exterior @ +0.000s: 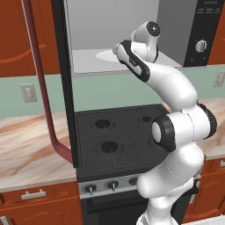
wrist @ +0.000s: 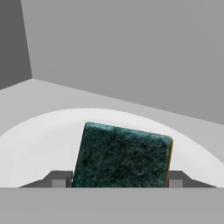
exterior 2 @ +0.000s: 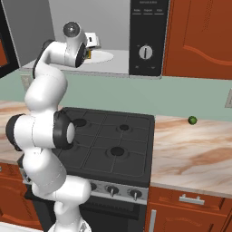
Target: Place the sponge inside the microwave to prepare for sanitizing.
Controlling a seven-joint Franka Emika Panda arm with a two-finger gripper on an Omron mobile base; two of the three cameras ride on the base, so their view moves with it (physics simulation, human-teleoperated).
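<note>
The microwave (exterior: 176,26) stands open above the stove, showing its grey interior and a white round plate (exterior: 105,56). My arm reaches into the cavity. In the hand view the sponge (wrist: 122,157) shows its dark green scrub top with a thin yellow edge on the right. It sits between my gripper's (wrist: 117,180) two fingertips (wrist: 59,179), just over the plate (wrist: 39,144). The gripper is shut on the sponge. From the right base view the gripper (exterior 2: 90,52) hangs over the plate (exterior 2: 105,56) with a bit of the sponge (exterior 2: 89,55) showing.
The microwave door (exterior: 66,88) swings out to the left, its dark red handle bar (exterior: 41,88) reaching down toward the counter. A black stove (exterior: 118,136) lies below. A tiny green ball (exterior 2: 192,120) rests on the marble counter (exterior 2: 195,149) at the right.
</note>
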